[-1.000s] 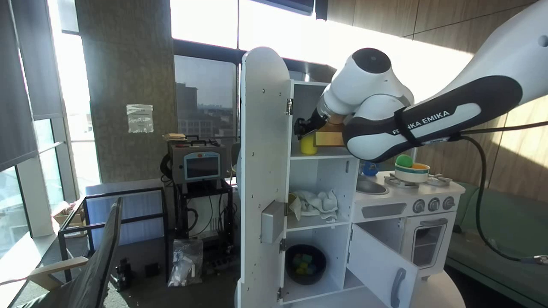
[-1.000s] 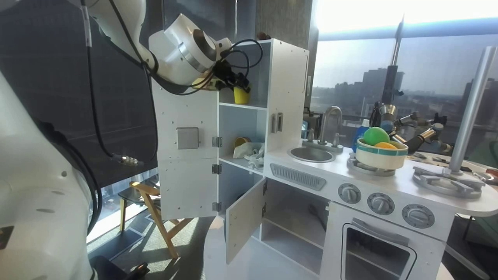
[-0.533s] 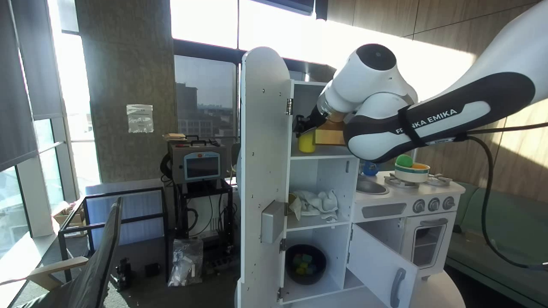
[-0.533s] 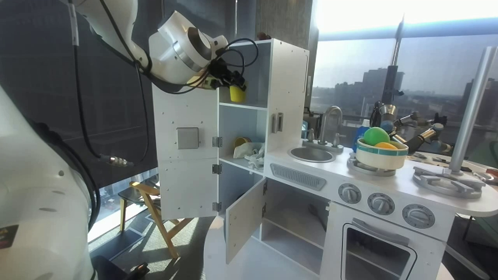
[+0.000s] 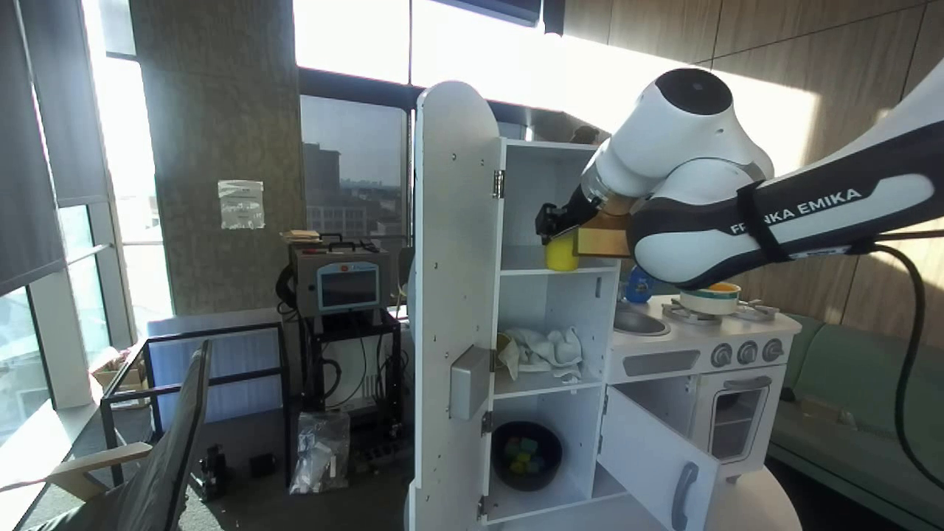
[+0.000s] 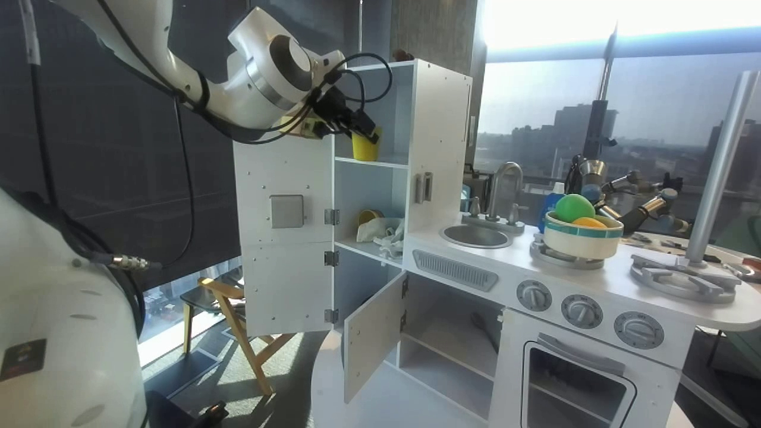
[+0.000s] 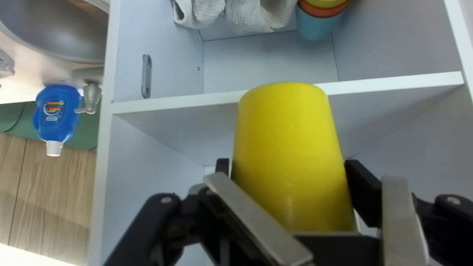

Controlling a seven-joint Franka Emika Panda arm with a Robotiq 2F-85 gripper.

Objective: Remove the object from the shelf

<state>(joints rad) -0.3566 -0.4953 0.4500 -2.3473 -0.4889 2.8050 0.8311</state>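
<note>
A yellow cup (image 7: 290,147) is held between the two fingers of my gripper (image 7: 290,171), which is shut on it with a finger against each side. In both exterior views the cup (image 5: 562,253) (image 6: 365,147) is upright at the front of the upper shelf (image 5: 522,259) of the white cabinet. My gripper (image 5: 554,225) (image 6: 364,126) grips its upper part from the front. In the wrist view the cup's base overlaps the shelf's front edge (image 7: 391,82). I cannot tell whether the base touches the shelf. The cup's opening is hidden.
The tall cabinet door (image 5: 457,280) stands open beside the shelf. Below are white cloths (image 5: 549,348) with stacked cups, and a black bowl (image 5: 526,456). A lower door (image 5: 660,457) is open. A sink (image 6: 475,236) and a bowl (image 6: 582,238) with a green ball are alongside.
My gripper and the yellow cup have moved together, rightward and slightly down in one exterior view, from further back to the shelf's front edge. The arm has drawn back.
</note>
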